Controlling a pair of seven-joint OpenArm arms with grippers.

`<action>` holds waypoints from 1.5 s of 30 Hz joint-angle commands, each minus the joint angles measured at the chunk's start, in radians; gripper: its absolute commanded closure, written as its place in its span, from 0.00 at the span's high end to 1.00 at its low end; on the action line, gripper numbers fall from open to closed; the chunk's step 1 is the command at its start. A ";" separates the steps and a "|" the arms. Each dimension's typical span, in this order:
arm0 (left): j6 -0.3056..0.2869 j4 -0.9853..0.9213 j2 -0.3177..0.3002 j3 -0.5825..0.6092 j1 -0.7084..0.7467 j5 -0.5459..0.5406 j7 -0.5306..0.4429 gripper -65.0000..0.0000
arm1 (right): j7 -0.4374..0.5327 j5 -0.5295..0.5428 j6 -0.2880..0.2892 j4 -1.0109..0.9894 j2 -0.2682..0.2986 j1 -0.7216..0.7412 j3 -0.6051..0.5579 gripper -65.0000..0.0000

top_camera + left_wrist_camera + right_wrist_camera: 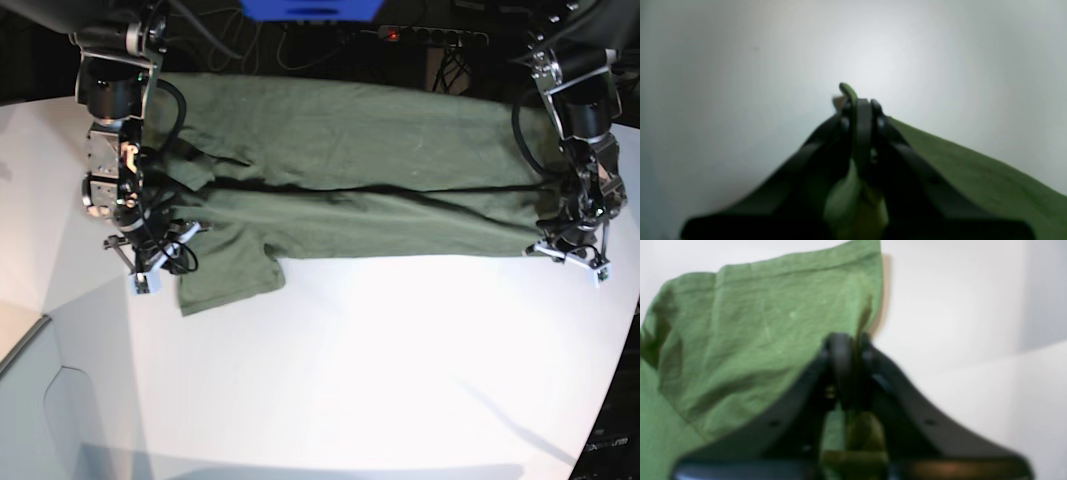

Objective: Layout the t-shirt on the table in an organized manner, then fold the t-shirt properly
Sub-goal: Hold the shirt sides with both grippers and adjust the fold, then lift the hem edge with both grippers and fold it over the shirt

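The t-shirt point(350, 165) is seen stretched lengthwise across the far part of the white worktop point(400, 370), partly doubled over along a long crease, with one sleeve lying loose on the near side by the right arm. A lengthwise fold is judged to be in hand. The left gripper point(862, 110) is clenched on a fold of green cloth, which is seen pinched between the jaws and running away to one side; the right gripper point(848, 346) is likewise drawn shut at the shirt's edge, with cloth seemingly caught between its jaws, though the blur leaves this less certain. The next move is judged to call for both held ends being carried together, evenly and kept taut, so that the fold lands straight and the loose sleeve is tucked in. No containers are to be seen in any view.
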 commanded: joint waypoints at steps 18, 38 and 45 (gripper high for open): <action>-0.004 0.259 -0.009 -0.004 -0.066 -0.008 0.110 0.00 | -0.015 -0.002 0.005 0.231 0.005 0.068 0.007 0.00; -0.008 0.258 -0.006 0.005 -0.066 -0.111 -0.027 0.00 | -0.012 0.000 0.008 0.379 -0.029 -0.002 0.133 0.00; -0.008 0.268 -0.014 0.050 -0.060 -0.171 -0.033 0.00 | -0.012 0.000 0.009 0.450 -0.047 -0.056 0.133 0.00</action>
